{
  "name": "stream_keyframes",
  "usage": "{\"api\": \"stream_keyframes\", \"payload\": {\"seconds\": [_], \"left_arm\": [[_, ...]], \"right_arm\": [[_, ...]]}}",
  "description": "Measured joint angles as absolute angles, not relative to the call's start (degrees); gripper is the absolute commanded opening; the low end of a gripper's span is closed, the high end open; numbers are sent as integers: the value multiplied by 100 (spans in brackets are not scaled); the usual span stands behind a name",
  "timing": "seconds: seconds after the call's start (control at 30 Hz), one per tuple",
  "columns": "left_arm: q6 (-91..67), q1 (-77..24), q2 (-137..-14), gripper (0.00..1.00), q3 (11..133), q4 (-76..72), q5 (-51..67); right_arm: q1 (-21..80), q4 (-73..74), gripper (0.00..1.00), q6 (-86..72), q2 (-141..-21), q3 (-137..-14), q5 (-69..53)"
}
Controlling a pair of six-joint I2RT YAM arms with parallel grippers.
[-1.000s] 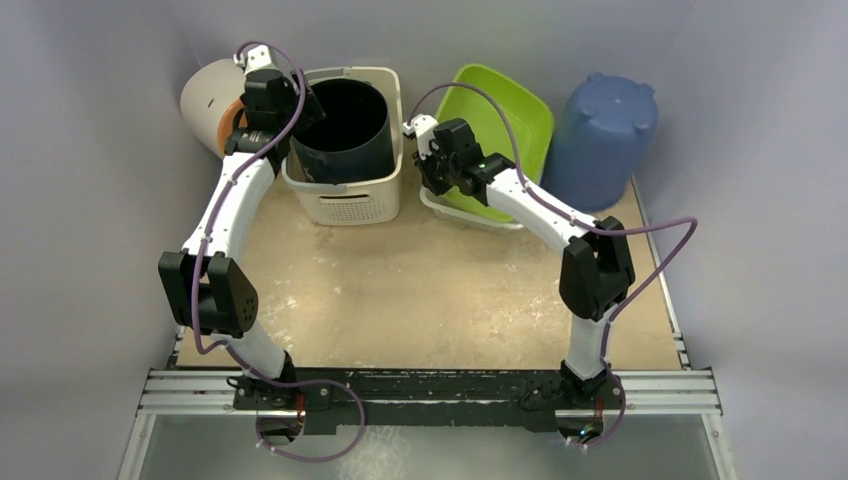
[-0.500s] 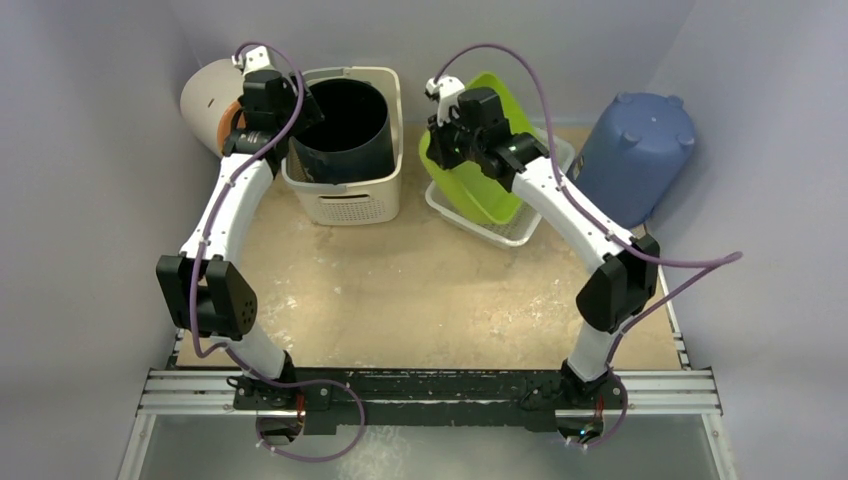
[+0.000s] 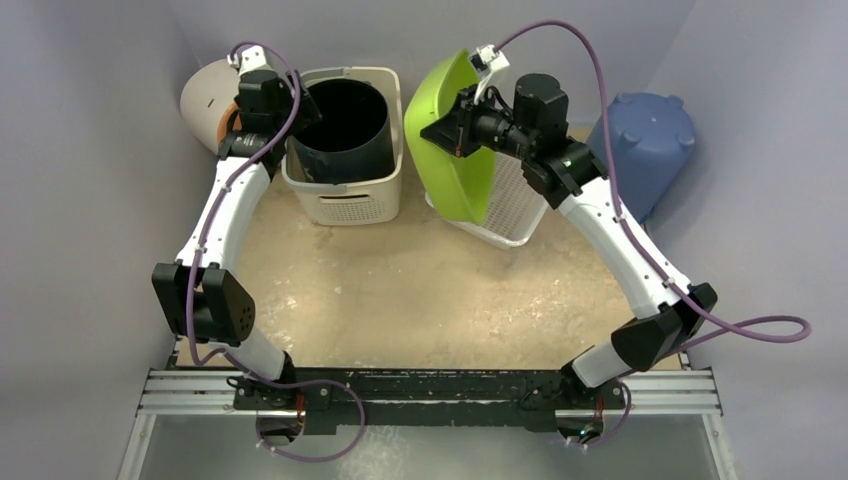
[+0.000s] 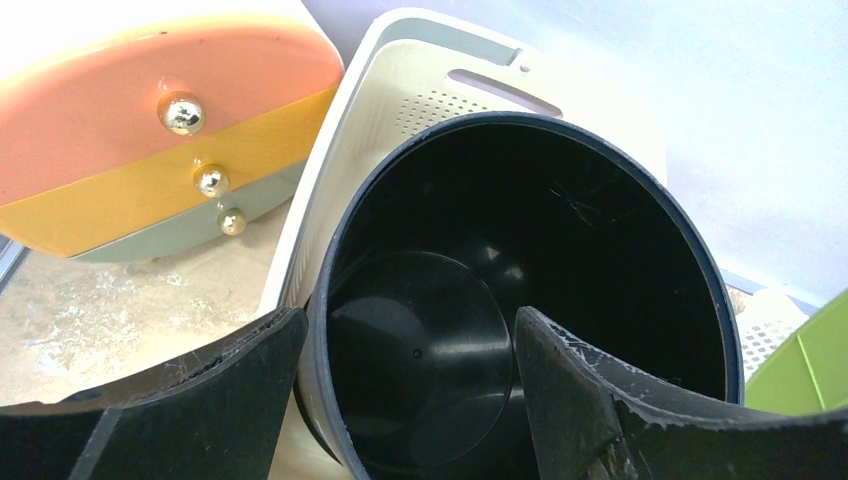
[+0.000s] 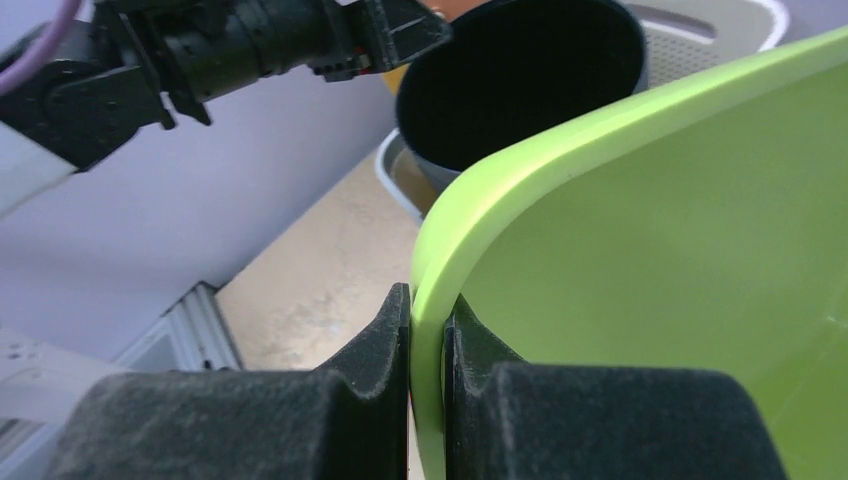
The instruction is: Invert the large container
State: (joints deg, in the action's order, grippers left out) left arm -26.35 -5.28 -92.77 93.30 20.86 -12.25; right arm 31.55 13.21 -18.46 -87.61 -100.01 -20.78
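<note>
The green tub point(image 3: 452, 150) is tipped on edge over the white tray point(image 3: 512, 205), so the flip looks about half done. The right gripper point(image 5: 428, 325) is clamped on its rim. Next, the wrist must roll until the opening faces down. The left gripper point(image 4: 405, 350), jaws apart, straddles the black pot point(image 4: 560, 230).

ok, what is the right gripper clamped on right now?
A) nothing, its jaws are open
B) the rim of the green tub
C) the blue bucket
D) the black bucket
B: in the right wrist view the right gripper has its fingers pinched on either side of the rim of the green tub, which the top view shows tipped up on edge.
</note>
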Motion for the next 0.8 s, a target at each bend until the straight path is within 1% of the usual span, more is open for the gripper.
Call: {"api": "stream_keyframes", "payload": {"seconds": [0.2,0.27,0.4,0.53,0.63,0.7,0.8], "left_arm": [[-2596,-528,-9255,77,9330,2152,-1227],[-2596,-526,-9255,77,9330,2174,-1225],[-2596,-528,-9255,77,9330,2196,-1225],[-2598,-526,-9253,77,9330,2193,-1223],[-2598,-526,-9253,77,9330,2196,-1216],[-2600,-526,-9253,76,9330,2196,-1199],[-2600,-526,-9244,76,9330,2196,-1173]], "right_arm": [[3116,1288,0,-2366,-8576,-9878,-2617],[3107,1160,0,-2604,-8355,-9577,-2880],[3114,683,0,-3277,-7629,-8510,-3575],[3133,-375,0,-4007,-6934,-7389,-4145],[3131,-1164,0,-4532,-6659,-6864,-4418],[3164,-1686,0,-4869,-6604,-6667,-4519],[3312,-1992,0,-5135,-6598,-6648,-4622]]}}
